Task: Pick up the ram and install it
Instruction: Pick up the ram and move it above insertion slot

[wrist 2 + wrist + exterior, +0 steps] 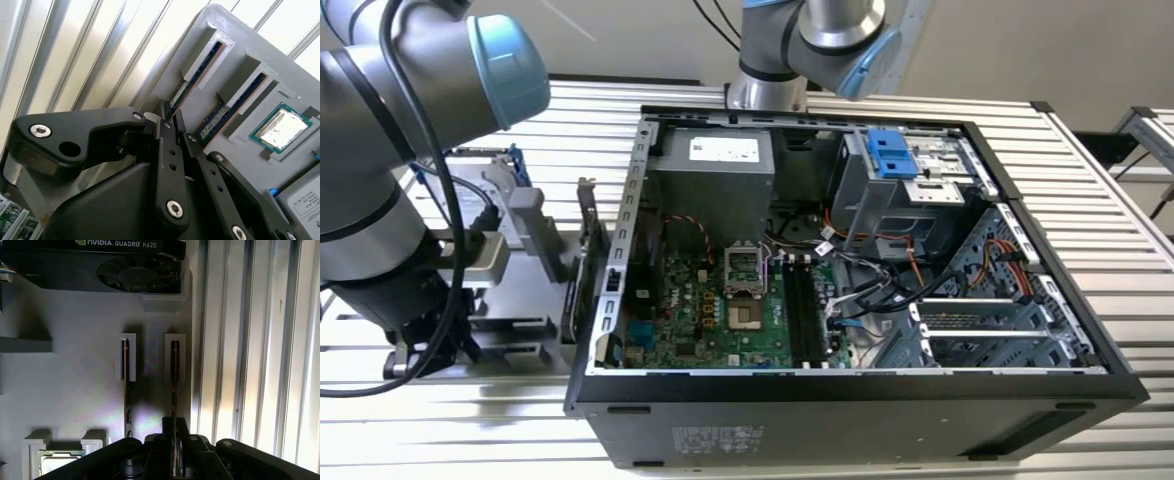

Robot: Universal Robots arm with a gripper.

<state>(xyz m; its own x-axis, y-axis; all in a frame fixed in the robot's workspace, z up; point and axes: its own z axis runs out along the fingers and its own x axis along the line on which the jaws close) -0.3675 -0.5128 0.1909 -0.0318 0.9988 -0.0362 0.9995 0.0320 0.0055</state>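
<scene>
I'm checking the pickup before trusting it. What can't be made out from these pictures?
- First wrist view: one end of the ram, hidden by the gripper; whether it is clamped cannot be told.
- Second wrist view: the hard drive, cut off by the edge.
- Exterior view: latches of the motherboard slots, too small.

My pincer is black. The ram looks bluish-green with dark chips, though it's shaded. Its holder is grey, and the ribbed desk is striped white.

Grey tubular arm with light-blue joint caps and a black cable; the matte black hand carries silver screws.
</scene>
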